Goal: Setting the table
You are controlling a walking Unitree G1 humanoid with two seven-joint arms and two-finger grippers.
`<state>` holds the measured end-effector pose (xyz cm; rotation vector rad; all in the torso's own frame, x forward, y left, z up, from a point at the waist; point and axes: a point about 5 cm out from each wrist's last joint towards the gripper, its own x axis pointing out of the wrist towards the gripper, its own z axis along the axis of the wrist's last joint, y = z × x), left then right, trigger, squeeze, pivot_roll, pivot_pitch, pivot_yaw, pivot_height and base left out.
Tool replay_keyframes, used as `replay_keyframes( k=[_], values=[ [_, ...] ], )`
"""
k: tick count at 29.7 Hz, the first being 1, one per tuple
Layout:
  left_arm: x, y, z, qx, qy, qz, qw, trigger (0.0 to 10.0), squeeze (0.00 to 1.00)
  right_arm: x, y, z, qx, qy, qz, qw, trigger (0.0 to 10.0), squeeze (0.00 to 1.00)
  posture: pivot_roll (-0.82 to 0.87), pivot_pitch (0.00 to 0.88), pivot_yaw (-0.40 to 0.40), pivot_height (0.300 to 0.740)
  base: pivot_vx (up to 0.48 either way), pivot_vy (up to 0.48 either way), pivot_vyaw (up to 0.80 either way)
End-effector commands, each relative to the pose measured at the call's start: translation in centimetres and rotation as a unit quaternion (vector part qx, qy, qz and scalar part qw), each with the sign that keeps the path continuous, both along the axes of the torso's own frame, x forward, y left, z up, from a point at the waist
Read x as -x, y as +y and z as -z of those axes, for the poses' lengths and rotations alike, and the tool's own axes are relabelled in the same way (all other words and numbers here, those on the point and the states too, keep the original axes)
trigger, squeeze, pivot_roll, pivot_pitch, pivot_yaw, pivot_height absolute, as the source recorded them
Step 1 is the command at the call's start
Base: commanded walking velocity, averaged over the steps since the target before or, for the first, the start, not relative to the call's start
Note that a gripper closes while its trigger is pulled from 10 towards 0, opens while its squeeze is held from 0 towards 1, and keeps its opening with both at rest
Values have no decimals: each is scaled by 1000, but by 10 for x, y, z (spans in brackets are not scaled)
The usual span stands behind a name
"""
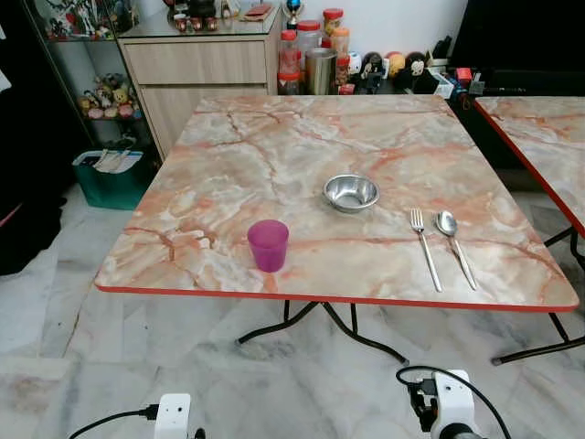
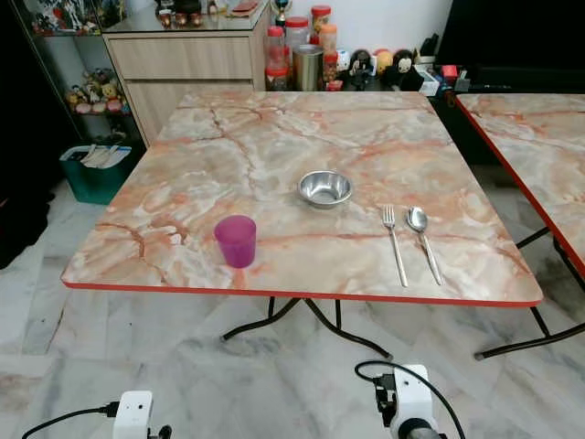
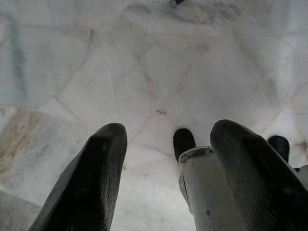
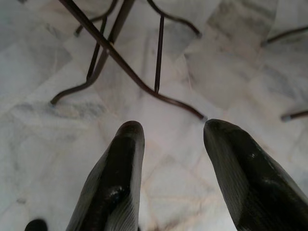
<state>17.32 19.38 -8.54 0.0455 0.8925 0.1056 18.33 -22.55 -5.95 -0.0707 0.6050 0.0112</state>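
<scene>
Nearest the robot, both arms hang low over the pale marble floor [image 3: 72, 72]. The left gripper [image 3: 166, 144] points down at a slant with its 2 black fingers spread wide and nothing between them; the robot's own leg and feet show beyond it. The right gripper [image 4: 171, 132] is also spread wide and empty, aimed at the floor near the dark metal legs [image 4: 120, 62] of the surface.

Beyond them stands the marble-patterned surface [image 1: 274, 155] with a red edge. Near its front edge is a purple cup [image 1: 268, 244], upright and alone on the left-centre. It looks like light plastic, probably easy to tip, so a grip around its middle from the side would likely suit it. To the right, a fork [image 1: 425, 247] and a spoon [image 1: 455, 245] lie side by side, just apart, handles toward the robot. They are thin, stiff and flat against the surface, and likely slippery; pinching a handle across its width seems the best hold. Further back, near the centre, sits a small steel bowl [image 1: 351, 192], rigid, smooth and probably light, best taken by its rim.

Behind the surface are a wooden cabinet [image 1: 196, 64] and jars [image 1: 311, 50] against the wall.
</scene>
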Motion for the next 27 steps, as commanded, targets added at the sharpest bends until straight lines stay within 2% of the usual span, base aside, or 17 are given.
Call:
replay_keyframes(
  k=[1,5,12,17,18,19,20,23,25,27],
  values=[
    [0,2,0,-7,4,6,1000,10000,0,-8,2,-9,2,-37,-21,999,10000,0,-73,0,18,740,0,0,0],
    [-2,6,-1,-11,2,6,1000,10000,0,-28,15,-32,-14,-119,-55,991,10000,0,-71,0,15,740,0,0,0],
    [-3,10,-3,-15,-3,2,1000,10000,0,-39,36,-56,-25,-187,-96,977,10000,0,-54,0,4,740,0,0,0],
    [-3,9,-3,-13,-6,-1,1000,10000,0,-58,51,-86,-44,-243,-104,963,10000,0,-53,0,2,740,0,0,0],
    [-3,9,-3,-13,-6,-1,1000,10000,0,-58,51,-86,-44,-243,-104,963,10000,0,-53,0,2,740,0,0,0],
    [-3,9,-3,-13,-8,-2,1000,10000,0,-66,57,-99,-51,-264,-111,957,10000,0,-51,0,-3,740,0,0,0],
    [-3,9,-3,-13,-9,-3,1000,10000,0,-68,58,-102,-52,-269,-112,955,10000,0,-50,0,-5,740,0,0,0],
    [-3,9,-3,-13,-9,-3,1000,10000,0,-71,59,-107,-50,-272,-112,954,10000,0,-50,0,-5,740,0,0,0],
    [-5,7,-4,-7,-11,-7,1000,10000,0,-95,48,-109,-27,-262,-63,963,10000,0,-55,0,-1,740,0,0,0],
    [-6,7,-4,-7,-11,-9,1000,10000,0,-103,41,-109,-11,-251,-40,967,10000,0,-53,0,1,740,0,0,0]
  ],
)
